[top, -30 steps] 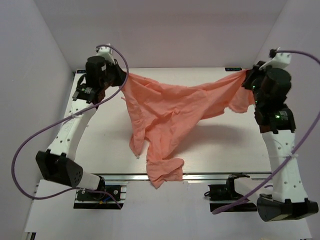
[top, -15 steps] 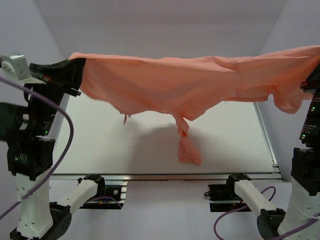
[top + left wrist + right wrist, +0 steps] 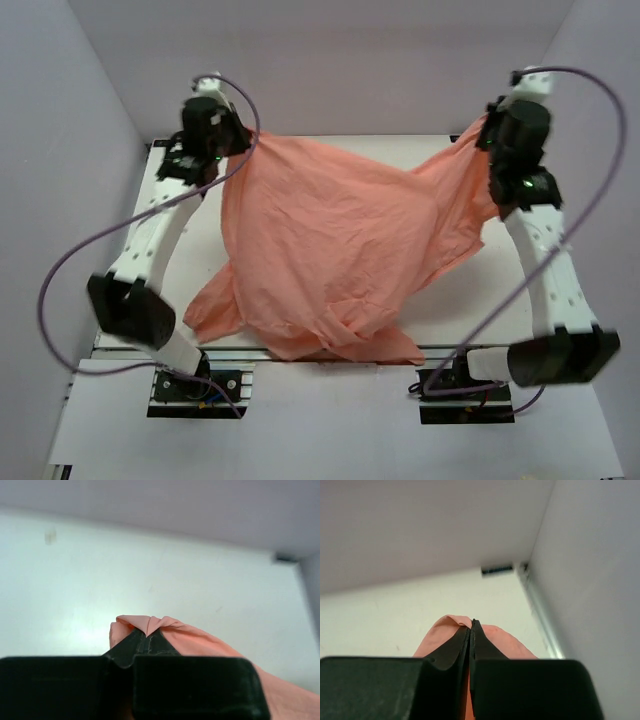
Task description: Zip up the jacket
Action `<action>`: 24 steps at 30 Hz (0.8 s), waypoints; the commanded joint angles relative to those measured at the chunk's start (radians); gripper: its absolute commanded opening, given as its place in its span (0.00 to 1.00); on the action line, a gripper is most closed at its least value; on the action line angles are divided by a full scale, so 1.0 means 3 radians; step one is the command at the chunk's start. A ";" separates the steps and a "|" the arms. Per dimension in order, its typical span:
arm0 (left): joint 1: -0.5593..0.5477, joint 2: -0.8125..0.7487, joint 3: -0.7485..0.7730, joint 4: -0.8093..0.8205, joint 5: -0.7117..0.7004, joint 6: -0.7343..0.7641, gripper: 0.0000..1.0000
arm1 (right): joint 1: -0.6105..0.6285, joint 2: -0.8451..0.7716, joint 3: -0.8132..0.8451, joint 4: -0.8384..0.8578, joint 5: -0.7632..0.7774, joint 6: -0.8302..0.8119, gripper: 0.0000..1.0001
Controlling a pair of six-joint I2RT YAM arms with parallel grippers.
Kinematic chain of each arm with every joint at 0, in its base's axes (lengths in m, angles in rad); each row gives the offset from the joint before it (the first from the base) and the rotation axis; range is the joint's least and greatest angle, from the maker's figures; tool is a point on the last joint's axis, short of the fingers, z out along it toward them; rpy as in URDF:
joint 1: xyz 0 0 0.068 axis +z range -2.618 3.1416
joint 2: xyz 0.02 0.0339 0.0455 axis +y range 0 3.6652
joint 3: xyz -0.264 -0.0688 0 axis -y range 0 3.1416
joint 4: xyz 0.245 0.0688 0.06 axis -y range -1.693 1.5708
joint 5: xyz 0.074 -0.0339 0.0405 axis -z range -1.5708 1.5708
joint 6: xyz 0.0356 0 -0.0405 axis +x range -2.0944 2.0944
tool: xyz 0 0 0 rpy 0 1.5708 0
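Note:
The salmon-pink jacket [image 3: 330, 250] hangs spread between both arms over the white table [image 3: 520, 290], its lower part heaped at the near edge. My left gripper [image 3: 240, 148] is at the far left, shut on a fold of the jacket [image 3: 150, 622]; the fabric pokes out past the black fingertips [image 3: 165, 645]. My right gripper [image 3: 485, 140] is at the far right, shut on another pinch of the jacket [image 3: 452, 622], the fabric bulging on both sides of its fingers [image 3: 485, 645]. No zipper shows in any view.
Grey walls close in the table on the left, back and right. A metal rail [image 3: 330, 355] runs along the near edge, with the arm bases [image 3: 195, 385] below it. The jacket's hem [image 3: 380, 350] drapes over that rail.
Both arms have swung the jacket up high and brought it back down toward the far corners. The fabric now lies wider and flatter than a second ago. Both grips hold unchanged.

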 commanded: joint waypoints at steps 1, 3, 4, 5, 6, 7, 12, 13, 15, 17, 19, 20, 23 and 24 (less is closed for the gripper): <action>0.0102 0.0217 -0.0012 -0.0112 -0.0118 -0.0085 0.00 | -0.0014 0.0319 -0.0167 0.0272 -0.0262 0.0060 0.00; 0.0184 0.0569 0.0019 -0.0118 -0.0006 -0.0121 0.00 | -0.0014 0.0677 -0.0126 0.0288 -0.0410 0.0009 0.00; 0.0260 0.0687 0.0085 -0.0128 0.0116 -0.0126 0.00 | -0.0019 0.0890 -0.0111 0.0278 -0.0462 -0.0006 0.00; 0.0296 0.0810 0.0131 -0.0143 0.0183 -0.0131 0.00 | -0.0019 0.1004 -0.0090 0.0277 -0.0589 -0.0032 0.00; 0.0327 0.1044 0.0177 -0.0158 0.0265 -0.0131 0.12 | -0.0019 0.1091 -0.0070 0.0277 -0.0651 -0.0052 0.00; 0.0363 0.1158 0.0309 -0.0189 0.0332 -0.0126 0.20 | -0.0014 0.1254 -0.0029 0.0267 -0.0682 -0.0047 0.00; 0.0379 0.1553 0.0628 -0.0384 0.0537 -0.0024 0.92 | -0.0019 0.1583 0.0175 0.0109 -0.0682 -0.0001 0.00; 0.0379 0.1533 0.0623 -0.0384 0.0562 -0.0009 0.98 | -0.0019 0.1634 0.0267 0.0002 -0.0687 -0.0006 0.03; 0.0379 0.1446 0.0541 -0.0378 0.0578 0.0002 0.98 | -0.0019 0.1634 0.0293 -0.0080 -0.0641 -0.0001 0.09; 0.0373 0.1242 0.0454 -0.0444 0.0578 -0.0008 0.98 | -0.0019 0.1548 0.0207 -0.0121 -0.0555 0.0024 0.46; 0.0338 0.0941 0.0230 -0.0491 0.0598 -0.0044 0.98 | -0.0019 0.1400 0.0095 -0.0132 -0.0442 0.0101 0.89; 0.0307 0.0818 0.0113 -0.0496 0.0588 -0.0070 0.98 | -0.0024 0.1343 -0.0038 -0.0132 -0.0396 0.0142 0.89; -0.0009 0.0353 -0.0358 -0.0613 0.0430 -0.0075 0.98 | -0.0024 0.1123 -0.0248 -0.0131 -0.0197 0.0305 0.89; -0.0304 0.0260 -0.0445 -0.0674 0.0212 -0.0110 0.98 | -0.0029 0.1082 -0.0345 -0.0218 -0.0151 0.0351 0.89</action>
